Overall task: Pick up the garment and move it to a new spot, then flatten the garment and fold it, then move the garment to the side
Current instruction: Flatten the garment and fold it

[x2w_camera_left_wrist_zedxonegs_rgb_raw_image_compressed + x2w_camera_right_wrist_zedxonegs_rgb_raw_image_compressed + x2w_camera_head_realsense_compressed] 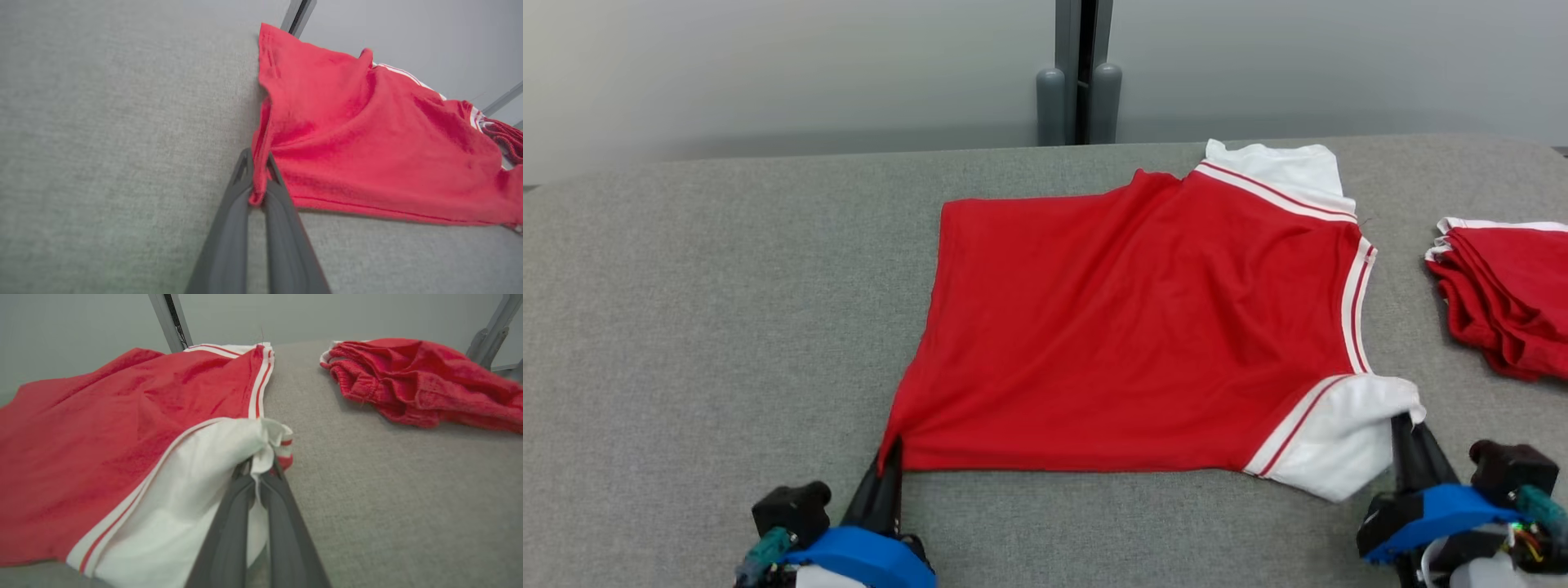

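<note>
Grey cloth tabletop (686,327); left gripper (894,451) and right gripper (1401,423), clamped on the red-and-white jersey (1127,327) at its near corners, are starting to lift it off the table.

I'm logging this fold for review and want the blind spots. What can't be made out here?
Red pile: head view, cut off by the right edge; piece count unclear.
Garment underside: hidden against the table, every view.
Left gripper: left wrist view, pinched red hem covers its inner pads.
Right gripper: right wrist view, bunched white sleeve covers its tips.
</note>
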Motion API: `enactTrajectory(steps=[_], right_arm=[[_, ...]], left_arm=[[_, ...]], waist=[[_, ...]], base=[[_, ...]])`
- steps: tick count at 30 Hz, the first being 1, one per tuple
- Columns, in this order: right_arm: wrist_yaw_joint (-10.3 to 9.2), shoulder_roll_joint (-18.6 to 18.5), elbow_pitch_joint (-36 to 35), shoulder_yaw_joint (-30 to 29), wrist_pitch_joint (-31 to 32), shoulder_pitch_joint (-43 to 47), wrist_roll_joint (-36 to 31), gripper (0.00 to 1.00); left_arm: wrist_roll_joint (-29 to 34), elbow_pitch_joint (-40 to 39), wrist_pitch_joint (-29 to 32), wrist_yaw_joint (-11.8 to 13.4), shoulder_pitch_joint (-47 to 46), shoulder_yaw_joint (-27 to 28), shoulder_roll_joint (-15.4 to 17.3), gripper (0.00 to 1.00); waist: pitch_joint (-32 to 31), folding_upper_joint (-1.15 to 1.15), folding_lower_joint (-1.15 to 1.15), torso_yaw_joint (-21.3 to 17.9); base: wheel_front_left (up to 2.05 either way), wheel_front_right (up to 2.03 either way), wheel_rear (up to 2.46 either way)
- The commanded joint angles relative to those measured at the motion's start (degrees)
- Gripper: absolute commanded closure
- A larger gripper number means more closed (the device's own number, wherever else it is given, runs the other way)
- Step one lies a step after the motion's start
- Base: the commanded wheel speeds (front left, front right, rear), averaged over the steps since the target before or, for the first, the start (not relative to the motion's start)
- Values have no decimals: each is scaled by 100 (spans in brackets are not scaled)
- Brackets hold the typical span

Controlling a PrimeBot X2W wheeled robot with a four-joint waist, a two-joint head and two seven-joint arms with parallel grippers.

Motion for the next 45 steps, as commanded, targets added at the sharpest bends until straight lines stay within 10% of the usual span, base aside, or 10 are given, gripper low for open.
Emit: enactTrajectory(steps=[1, 10, 21, 37, 45], right_arm=[[1, -7, -222, 28, -2, 14, 72, 100], [1, -275, -2566, 267, -2, -553, 854, 100], [1, -1196, -3884, 685, -2, -2052, 1305, 100], [0, -1795, -2669, 1474, 213, -4808, 550, 100], [-1, -1426, -1825, 567, 10, -6281, 286, 100]], left_arm=[[-68, -149, -4, -2, -71, 83, 6, 100], [-260, -1912, -12, -2, -765, 325, 78, 100], [-640, -3183, 87, -2, -2251, -11, 1305, 100], [-934, -2785, 768, 72, -4070, 323, 1769, 100], [-969, -1746, 349, 31, -5309, 292, 1629, 100]], waist=[[-36, 0, 0, -17], [-436, 0, 0, -7], [-654, 0, 0, 97], [898, 0, 0, 212], [1508, 0, 0, 157]], base=[[0, 0, 0], [0, 0, 0], [0, 0, 0], [0, 0, 0], [0, 0, 0]])
